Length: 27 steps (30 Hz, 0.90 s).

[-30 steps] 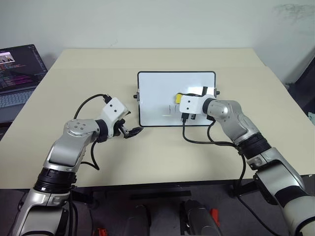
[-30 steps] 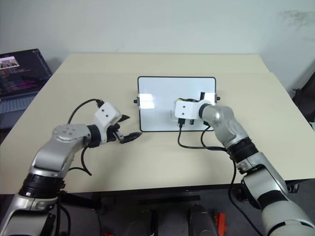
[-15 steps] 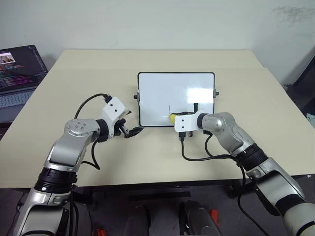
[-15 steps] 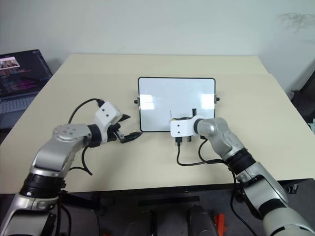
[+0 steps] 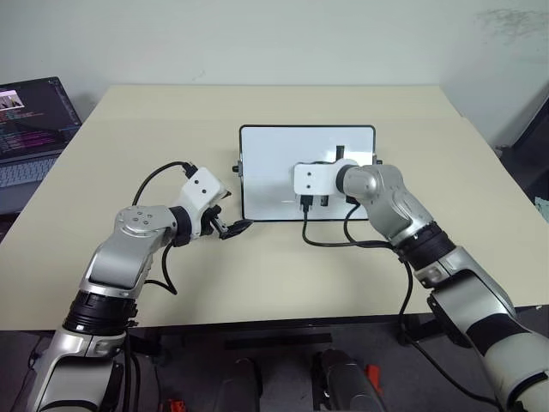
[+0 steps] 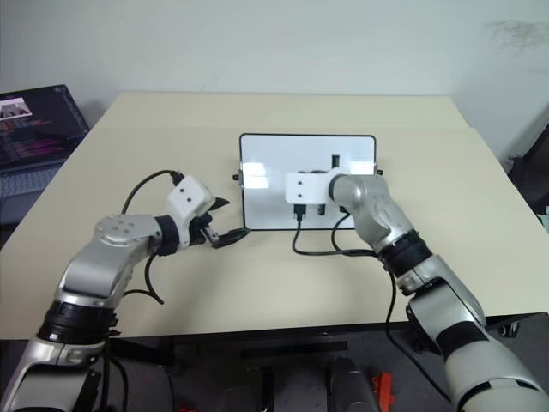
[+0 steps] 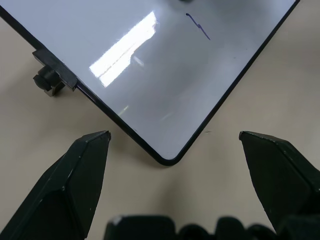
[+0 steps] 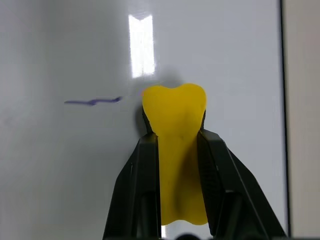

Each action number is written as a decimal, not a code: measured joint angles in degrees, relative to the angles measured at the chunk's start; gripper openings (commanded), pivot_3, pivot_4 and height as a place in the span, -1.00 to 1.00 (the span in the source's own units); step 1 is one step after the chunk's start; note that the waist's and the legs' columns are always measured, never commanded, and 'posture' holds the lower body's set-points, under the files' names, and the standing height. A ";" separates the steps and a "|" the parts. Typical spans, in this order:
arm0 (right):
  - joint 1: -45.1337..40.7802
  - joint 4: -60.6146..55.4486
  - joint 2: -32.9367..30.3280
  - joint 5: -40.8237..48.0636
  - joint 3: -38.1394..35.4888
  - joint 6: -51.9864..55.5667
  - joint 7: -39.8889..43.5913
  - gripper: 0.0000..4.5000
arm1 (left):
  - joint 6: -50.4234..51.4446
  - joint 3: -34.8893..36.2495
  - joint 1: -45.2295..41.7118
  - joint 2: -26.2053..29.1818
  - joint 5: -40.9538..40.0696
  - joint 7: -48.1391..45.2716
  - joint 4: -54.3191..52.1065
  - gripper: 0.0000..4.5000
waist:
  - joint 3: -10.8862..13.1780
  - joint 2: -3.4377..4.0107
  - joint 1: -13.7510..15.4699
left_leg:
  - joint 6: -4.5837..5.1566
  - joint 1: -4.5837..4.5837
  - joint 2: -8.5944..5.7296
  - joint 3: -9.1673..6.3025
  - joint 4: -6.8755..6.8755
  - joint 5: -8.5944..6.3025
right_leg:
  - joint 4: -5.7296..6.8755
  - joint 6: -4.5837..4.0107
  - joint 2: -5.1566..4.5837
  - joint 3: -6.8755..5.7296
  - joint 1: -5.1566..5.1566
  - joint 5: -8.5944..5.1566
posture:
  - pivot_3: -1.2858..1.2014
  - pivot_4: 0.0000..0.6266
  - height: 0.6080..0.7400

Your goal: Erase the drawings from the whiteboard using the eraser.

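Eraser work is the step in hand: the right end effector is clamped on the yellow block, whose rounded tip sticks out past the black fingers and sits on or just above the whiteboard. Whether it truly presses on the glossy face cannot be told. One thin dark stroke lies just beside the tip, with only a faint smudge between them. In the left wrist view the same stroke shows near the board's long edge, and no other drawings can be made out on the white.

Doing this well probably means sliding the tip sideways along the stroke, not across it, so the whole line goes in one pass. The block looks soft and bulges at the end, so steady, moderate pressure should wipe better than a hard jab, which might bend it or twist it in the grip.

The board lies flat in the middle of the table, and a hard wipe could slide it. The left end effector stands with its fingers apart, straddling the board's near corner without touching it, ready to brace that corner if the board shifts. A laptop sits well apart at the table's left side.
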 measured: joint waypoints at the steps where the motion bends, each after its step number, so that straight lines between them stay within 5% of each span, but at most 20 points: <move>1: -0.47 0.08 0.10 0.00 -0.02 0.12 -0.38 -0.70 | 0.00 -0.02 -0.02 -0.01 0.00 0.01 0.00 1.00 | 0.00 0.00 0.01 | -0.01 -0.01 0.00 0.00 0.00 -0.01 | -0.01 0.00 0.00 0.00 0.00 0.00 | 0.03 -0.52 1.00; 16: 7.94 -7.86 -2.84 -0.33 4.88 1.03 10.72 -0.70 | 0.06 -0.10 -0.02 -0.09 0.00 0.04 -0.25 1.00 | 0.00 0.00 0.08 | 0.00 0.07 -0.01 0.00 0.05 0.00 | 0.03 -0.03 0.00 0.01 0.06 -0.02 | 0.03 -0.52 1.00; 27: 4.40 -4.50 -1.24 -1.13 4.47 3.68 7.20 -0.70 | -0.08 -0.27 -0.29 -0.22 0.22 0.01 -0.13 1.00 | -0.01 -0.01 0.05 | 0.01 0.10 -0.01 0.00 0.08 0.02 | 0.04 -0.05 0.00 0.02 0.06 0.00 | 0.03 -0.52 1.00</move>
